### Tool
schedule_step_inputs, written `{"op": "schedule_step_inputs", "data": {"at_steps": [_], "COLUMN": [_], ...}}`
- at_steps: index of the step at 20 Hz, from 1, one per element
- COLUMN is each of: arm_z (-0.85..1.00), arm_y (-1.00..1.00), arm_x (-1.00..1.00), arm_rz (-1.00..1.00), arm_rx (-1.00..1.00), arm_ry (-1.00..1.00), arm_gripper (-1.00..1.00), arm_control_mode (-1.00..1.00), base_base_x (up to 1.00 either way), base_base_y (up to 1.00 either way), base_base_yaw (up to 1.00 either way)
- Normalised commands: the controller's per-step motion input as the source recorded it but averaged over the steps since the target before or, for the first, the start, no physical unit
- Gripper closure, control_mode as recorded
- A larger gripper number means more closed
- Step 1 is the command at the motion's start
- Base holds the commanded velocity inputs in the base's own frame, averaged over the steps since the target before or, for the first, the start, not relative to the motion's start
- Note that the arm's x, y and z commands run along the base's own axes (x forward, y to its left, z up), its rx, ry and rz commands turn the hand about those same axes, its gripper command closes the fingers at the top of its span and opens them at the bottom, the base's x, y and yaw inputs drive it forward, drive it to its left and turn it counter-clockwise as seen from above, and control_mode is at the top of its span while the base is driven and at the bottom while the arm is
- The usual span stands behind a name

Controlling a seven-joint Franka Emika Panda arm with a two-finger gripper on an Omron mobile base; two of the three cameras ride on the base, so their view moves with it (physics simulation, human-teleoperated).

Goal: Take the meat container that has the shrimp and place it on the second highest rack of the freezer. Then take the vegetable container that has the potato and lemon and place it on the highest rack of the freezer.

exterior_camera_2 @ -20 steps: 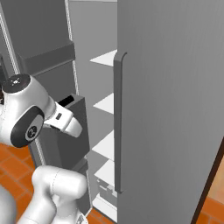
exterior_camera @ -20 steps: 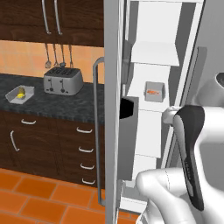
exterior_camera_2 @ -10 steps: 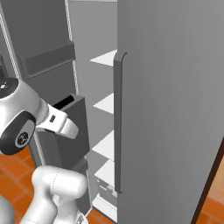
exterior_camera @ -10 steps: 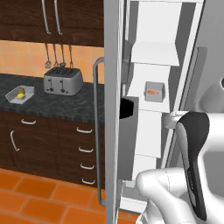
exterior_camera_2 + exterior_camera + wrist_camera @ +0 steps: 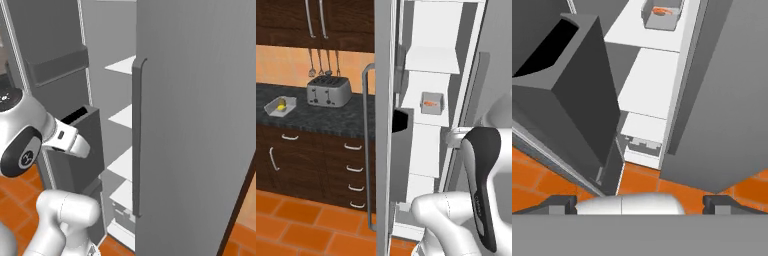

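Observation:
The shrimp [image 5: 429, 104] lies in a small grey meat container [image 5: 431, 102] on the second highest rack [image 5: 428, 119] of the open freezer [image 5: 426, 150]; the highest rack [image 5: 431, 61] above it is bare. The hand view looks down on that container [image 5: 662, 12], far ahead. My gripper [image 5: 641, 203] is open, fingertips [image 5: 562, 203] wide apart and holding nothing, drawn back outside the freezer. The vegetable container [image 5: 279, 106] sits on the dark counter at far left with the yellow lemon [image 5: 281, 106] in it; the potato is too small to make out.
The open freezer door with its long grey handle [image 5: 367, 145] and dark door bin [image 5: 567, 85] stands left of the shelves. The shut right door [image 5: 200, 125] walls the other side. A toaster [image 5: 329, 91] stands on the counter [image 5: 331, 117]. Orange floor tiles lie below.
My arm has drawn back and sunk lower, away from the freezer shelves. The shrimp container stays on its rack.

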Motion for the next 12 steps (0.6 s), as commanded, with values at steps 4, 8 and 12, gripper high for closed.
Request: {"op": "schedule_step_inputs", "data": {"at_steps": [4,8,12], "arm_z": [0.00,0.00,0.00], "arm_y": [0.00,0.00,0.00], "arm_x": [0.00,0.00,0.00], "arm_rz": [0.00,0.00,0.00], "arm_rx": [0.00,0.00,0.00], "arm_ry": [0.00,0.00,0.00], "arm_gripper": [-1.00,-1.00,-1.00], "arm_control_mode": [1.00,1.00,1.00], "base_base_x": [-0.96,-0.57,-0.37], "base_base_y": [-0.40,0.00,0.16], "base_base_yaw": [0.39,0.92,0.95]}}
